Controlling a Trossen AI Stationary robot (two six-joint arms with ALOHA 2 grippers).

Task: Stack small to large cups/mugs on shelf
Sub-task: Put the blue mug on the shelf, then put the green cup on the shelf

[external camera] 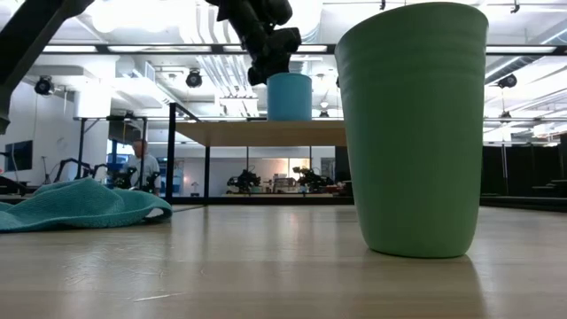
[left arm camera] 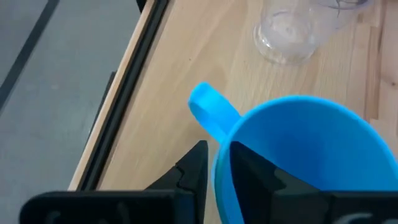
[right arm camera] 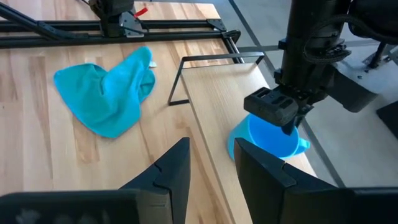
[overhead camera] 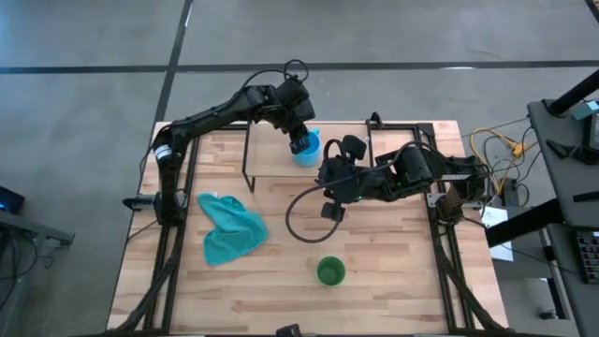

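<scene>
- The blue cup [overhead camera: 307, 148] stands upright on the shelf [overhead camera: 271, 159], near the shelf's middle. Its inside shows only blue wall in the left wrist view [left arm camera: 298, 162]; nothing is seen in it there. Its handle [left arm camera: 211, 112] sticks out sideways over the shelf board.
- The glass cup [left arm camera: 287, 32] also stands on the shelf, just beyond the blue cup and apart from it; it looks empty.
- The green cup [overhead camera: 330, 271] stands upright on the table [overhead camera: 393, 300], well in front of the shelf, on its own. In the low view [external camera: 413, 133] its outer wall fills the near ground, and its inside cannot be seen there.
- The teal cloth [overhead camera: 229, 227] lies crumpled on the table, in front of the shelf's left end.
- The left gripper [overhead camera: 299, 140] reaches down over the shelf from its far side. Its fingers [left arm camera: 193, 168] stand loosely astride the blue cup's rim, one outside the wall beside the handle and one inside.
- The right gripper [overhead camera: 331, 208] hangs over the table just in front of the shelf, the arm stretched high above the tabletop. Its fingers [right arm camera: 174, 168] stand spread, holding nothing, pointing toward the shelf and the blue cup.
</scene>
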